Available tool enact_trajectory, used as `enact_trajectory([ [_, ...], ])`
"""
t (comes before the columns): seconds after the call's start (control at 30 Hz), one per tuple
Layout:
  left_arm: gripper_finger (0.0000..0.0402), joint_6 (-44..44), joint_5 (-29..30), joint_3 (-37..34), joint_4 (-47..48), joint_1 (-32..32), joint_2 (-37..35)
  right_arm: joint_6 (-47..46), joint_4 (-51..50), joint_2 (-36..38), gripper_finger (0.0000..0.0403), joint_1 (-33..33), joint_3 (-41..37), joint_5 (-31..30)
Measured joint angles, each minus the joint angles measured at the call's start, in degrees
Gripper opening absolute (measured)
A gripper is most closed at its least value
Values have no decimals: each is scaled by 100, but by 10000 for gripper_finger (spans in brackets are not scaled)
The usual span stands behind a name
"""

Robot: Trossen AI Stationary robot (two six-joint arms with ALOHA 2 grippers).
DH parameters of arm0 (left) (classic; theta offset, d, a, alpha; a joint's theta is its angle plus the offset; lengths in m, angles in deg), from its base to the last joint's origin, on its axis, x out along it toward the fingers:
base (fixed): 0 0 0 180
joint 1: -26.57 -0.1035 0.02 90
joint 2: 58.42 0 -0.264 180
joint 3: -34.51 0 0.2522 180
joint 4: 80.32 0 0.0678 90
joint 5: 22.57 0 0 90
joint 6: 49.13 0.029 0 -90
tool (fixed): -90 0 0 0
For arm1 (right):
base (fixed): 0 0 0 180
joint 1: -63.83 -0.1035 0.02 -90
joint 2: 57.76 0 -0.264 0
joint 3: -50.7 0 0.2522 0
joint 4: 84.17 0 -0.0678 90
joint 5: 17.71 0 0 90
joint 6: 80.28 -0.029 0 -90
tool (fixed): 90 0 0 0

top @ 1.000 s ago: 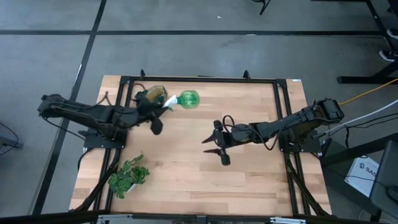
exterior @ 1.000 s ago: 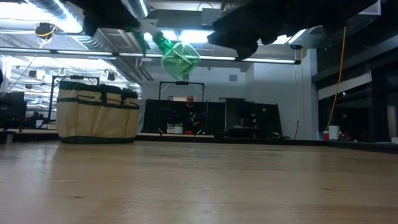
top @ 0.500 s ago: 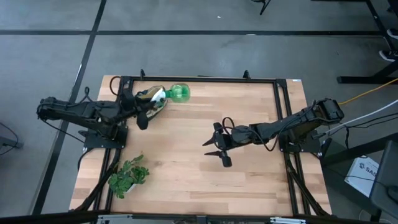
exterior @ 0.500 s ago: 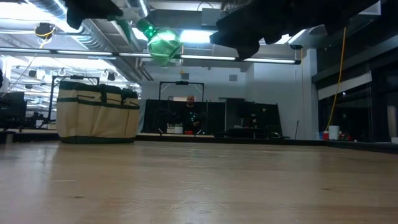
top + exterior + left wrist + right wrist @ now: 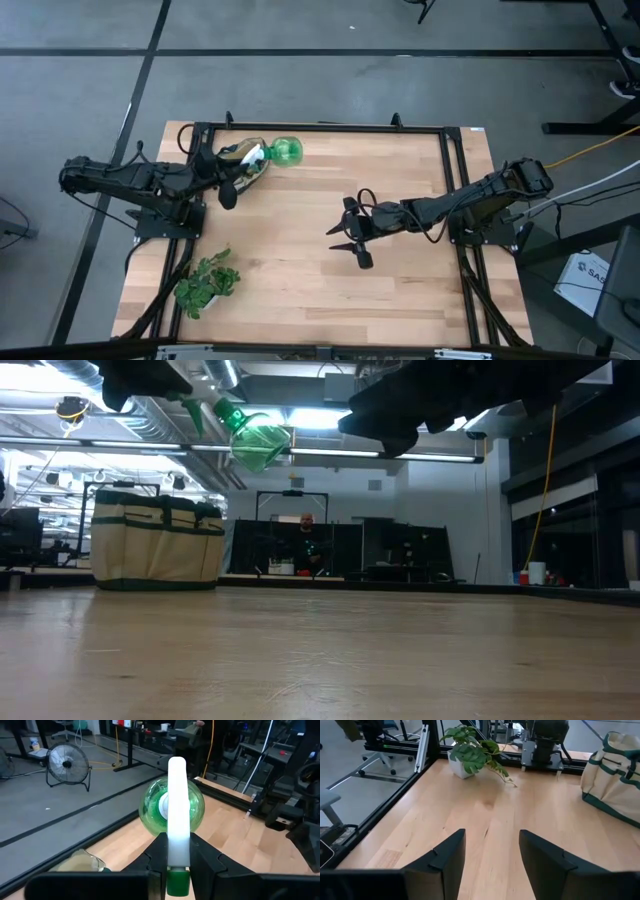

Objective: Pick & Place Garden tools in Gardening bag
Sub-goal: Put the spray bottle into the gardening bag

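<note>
The left gripper (image 5: 252, 163) clamps the green spray bottle (image 5: 286, 150) by its white spray head, high over the gardening bag (image 5: 157, 540) at the table's far-left corner; released off-centre, it could miss. The right gripper (image 5: 350, 238) waits mid-table, fingers spread, empty.

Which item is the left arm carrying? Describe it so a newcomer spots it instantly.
Start at the gardening bag in the table's far left corner. Just beside it, held up off the table in the left gripper, is the green spray bottle: a clear green round body, unlike the leafy potted plant at the near edge.
</note>
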Motion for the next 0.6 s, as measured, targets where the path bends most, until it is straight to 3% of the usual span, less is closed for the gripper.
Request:
enact_trajectory([
  [0.17, 46, 3, -37, 12, -26, 0, -13, 2, -5, 0, 188, 0, 0, 0],
  [0.3, 46, 5, -440, 221, -23, 0, -9, 1, -137, 0, 188, 0, 0, 0],
  [0.47, 46, 282, -839, 679, 93, 2, 91, 2, -216, 0, 188, 0, 0, -2],
  [0.6, 46, 306, -830, 1372, 862, -24, 425, 2, -210, 0, 188, 0, 0, 0],
])
